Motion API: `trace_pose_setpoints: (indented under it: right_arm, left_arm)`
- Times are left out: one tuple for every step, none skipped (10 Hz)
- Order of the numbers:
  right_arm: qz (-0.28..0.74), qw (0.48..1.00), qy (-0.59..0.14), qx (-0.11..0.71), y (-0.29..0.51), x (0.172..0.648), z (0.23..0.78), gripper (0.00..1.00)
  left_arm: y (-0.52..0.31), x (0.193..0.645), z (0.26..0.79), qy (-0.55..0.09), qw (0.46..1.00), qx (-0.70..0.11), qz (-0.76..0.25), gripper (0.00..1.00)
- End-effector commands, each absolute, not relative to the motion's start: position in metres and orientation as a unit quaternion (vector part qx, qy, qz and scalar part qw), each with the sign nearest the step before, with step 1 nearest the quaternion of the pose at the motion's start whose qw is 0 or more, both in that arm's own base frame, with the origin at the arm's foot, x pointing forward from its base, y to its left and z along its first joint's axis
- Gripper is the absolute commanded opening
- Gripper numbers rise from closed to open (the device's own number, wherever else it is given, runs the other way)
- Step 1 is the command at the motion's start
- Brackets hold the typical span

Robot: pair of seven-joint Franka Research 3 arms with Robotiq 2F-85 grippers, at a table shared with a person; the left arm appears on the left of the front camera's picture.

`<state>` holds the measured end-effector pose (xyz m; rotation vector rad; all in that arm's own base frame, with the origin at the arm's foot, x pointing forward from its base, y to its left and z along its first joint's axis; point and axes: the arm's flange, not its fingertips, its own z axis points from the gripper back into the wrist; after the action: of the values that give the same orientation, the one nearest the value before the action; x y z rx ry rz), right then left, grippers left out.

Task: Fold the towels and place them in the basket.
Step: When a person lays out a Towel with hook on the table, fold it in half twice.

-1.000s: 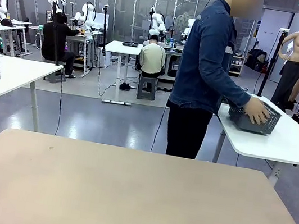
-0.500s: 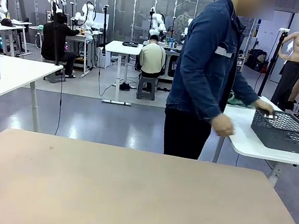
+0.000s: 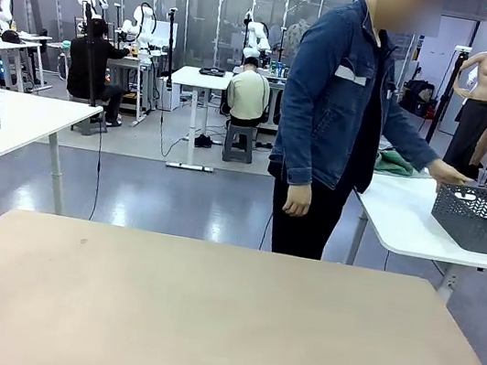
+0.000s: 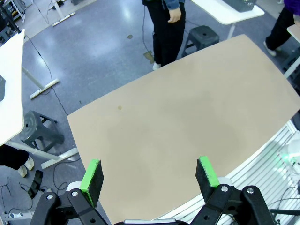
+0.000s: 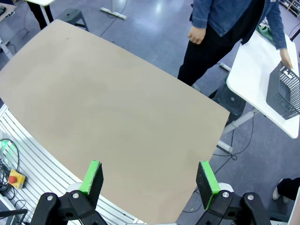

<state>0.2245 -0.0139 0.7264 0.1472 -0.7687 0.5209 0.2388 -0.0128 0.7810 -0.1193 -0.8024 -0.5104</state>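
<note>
Two grippers, both spread wide open above bare beige tabletop (image 3: 202, 324): our left gripper (image 4: 149, 173), our right gripper (image 5: 149, 176). We see dark grey wire-mesh basket (image 5: 283, 91) on white side table (image 3: 403, 228), 2 o'clock from right gripper, well apart. Person's hand (image 3: 451, 175) at its rim. Crumpled green towel (image 3: 395, 162) at basket's 10 o'clock.

Basket (image 3: 483, 220) slid along the white desk (image 3: 403, 228). It was at the end nearest the person (image 3: 341, 96) with both hands on it; now it's toward the desk's opposite end, partly cut by the frame edge. Only the outstretched hand (image 3: 453, 174) is at its rim now, touching or just above, can't tell at this range. Other hand (image 3: 297, 198) came off and hangs by the hip, clear of the desk. Person rotated from side-on to the desk to chest more toward camera. Green cloth (image 3: 395, 162) at the desk's back is now uncovered behind that arm.
</note>
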Motion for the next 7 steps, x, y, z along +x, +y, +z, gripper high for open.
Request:
trace_pose_setpoints:
  right_arm:
    - [0.252, 0.892, -0.37, 0.071, -0.0132, 0.2255, 0.7265, 1.0]
    - [0.252, 0.892, -0.37, 0.071, -0.0132, 0.2255, 0.7265, 1.0]
    - [0.252, 0.892, -0.37, 0.071, -0.0132, 0.2255, 0.7265, 1.0]
    - [0.252, 0.892, -0.37, 0.071, -0.0132, 0.2255, 0.7265, 1.0]
    - [0.252, 0.892, -0.37, 0.071, -0.0132, 0.2255, 0.7265, 1.0]
    - [0.252, 0.892, -0.37, 0.071, -0.0132, 0.2255, 0.7265, 1.0]
    - [0.252, 0.892, -0.37, 0.071, -0.0132, 0.2255, 0.7265, 1.0]
  left_arm:
    - [-0.0132, 0.2393, 0.7821, -0.386, 0.886, -0.059, -0.25, 1.0]
    - [-0.0132, 0.2393, 0.7821, -0.386, 0.886, -0.059, -0.25, 1.0]
    - [-0.0132, 0.2393, 0.7821, -0.386, 0.886, -0.059, -0.25, 1.0]
    - [-0.0132, 0.2393, 0.7821, -0.386, 0.886, -0.059, -0.25, 1.0]
    - [-0.0132, 0.2393, 0.7821, -0.386, 0.886, -0.059, -0.25, 1.0]
    - [-0.0132, 0.2393, 0.7821, -0.386, 0.886, -0.059, -0.25, 1.0]
    - [-0.0132, 0.2393, 0.7821, -0.386, 0.886, -0.059, -0.25, 1.0]
